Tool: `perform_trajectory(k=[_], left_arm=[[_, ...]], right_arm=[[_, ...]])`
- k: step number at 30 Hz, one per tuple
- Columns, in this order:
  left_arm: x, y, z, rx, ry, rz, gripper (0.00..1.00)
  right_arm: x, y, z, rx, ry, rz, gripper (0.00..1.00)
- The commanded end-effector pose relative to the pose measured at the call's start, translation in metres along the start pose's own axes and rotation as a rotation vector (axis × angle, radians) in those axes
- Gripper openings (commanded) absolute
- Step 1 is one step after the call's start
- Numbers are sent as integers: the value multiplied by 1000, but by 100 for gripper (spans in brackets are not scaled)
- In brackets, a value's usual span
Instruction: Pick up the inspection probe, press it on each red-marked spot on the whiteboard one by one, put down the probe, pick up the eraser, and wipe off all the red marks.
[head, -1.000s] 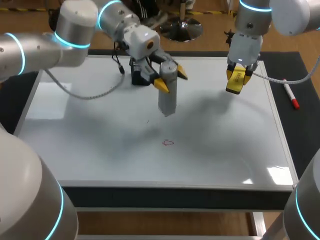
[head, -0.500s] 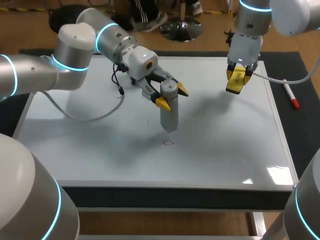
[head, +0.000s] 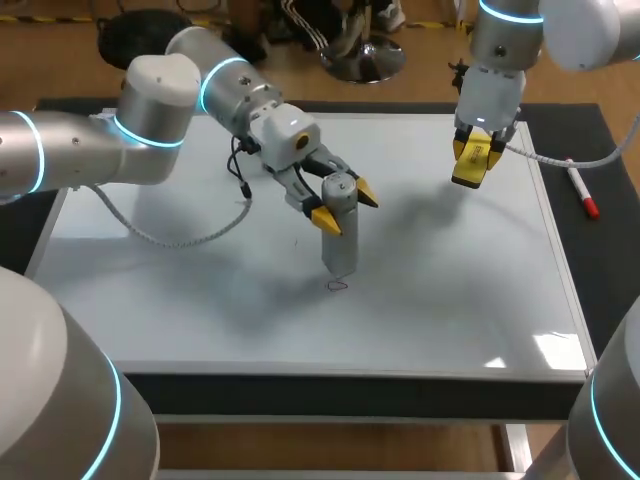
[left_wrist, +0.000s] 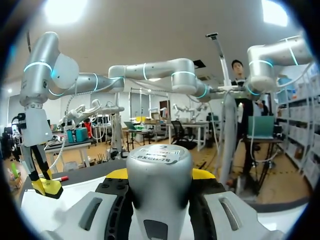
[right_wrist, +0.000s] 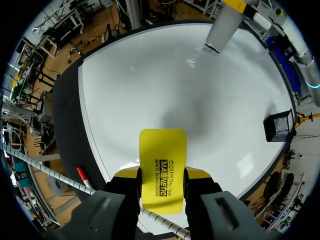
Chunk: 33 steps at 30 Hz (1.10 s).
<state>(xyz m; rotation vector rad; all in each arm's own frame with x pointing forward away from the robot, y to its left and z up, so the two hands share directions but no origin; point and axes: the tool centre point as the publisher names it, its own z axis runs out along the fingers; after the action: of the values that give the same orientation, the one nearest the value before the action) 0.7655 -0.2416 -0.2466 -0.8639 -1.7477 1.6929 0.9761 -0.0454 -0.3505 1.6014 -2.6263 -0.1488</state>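
Observation:
A grey cylindrical probe stands nearly upright in my left gripper, which is shut on its upper part. Its lower end sits just above or on a small red mark near the middle of the whiteboard; contact cannot be told. In the left wrist view the probe fills the space between the yellow tips of the left gripper. My right gripper hangs over the board's far right part, shut on a yellow eraser. The right wrist view shows that eraser in the right gripper, with the probe far ahead.
A red-capped marker lies on the dark mat right of the board, also visible beside the right gripper as the marker. A black holder stands at the board's far left edge. A cable hangs from my left wrist.
My left arm has brought the probe forward and down, from the board's far middle onto the red mark. The right arm with the eraser has stayed still.

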Motion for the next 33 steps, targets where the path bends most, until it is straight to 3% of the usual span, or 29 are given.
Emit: perform_trajectory(k=[1,26,33], left_arm=[[0,4,3,9,6,-7,0],[8,30,3,12,-1,-41,0],[9,33,0,-45,10,-64,0]], right_arm=[[0,-1,-1,2,3,-2,0],[0,-1,-1,2,3,-2,0],[0,-1,-1,2,3,-2,0]])
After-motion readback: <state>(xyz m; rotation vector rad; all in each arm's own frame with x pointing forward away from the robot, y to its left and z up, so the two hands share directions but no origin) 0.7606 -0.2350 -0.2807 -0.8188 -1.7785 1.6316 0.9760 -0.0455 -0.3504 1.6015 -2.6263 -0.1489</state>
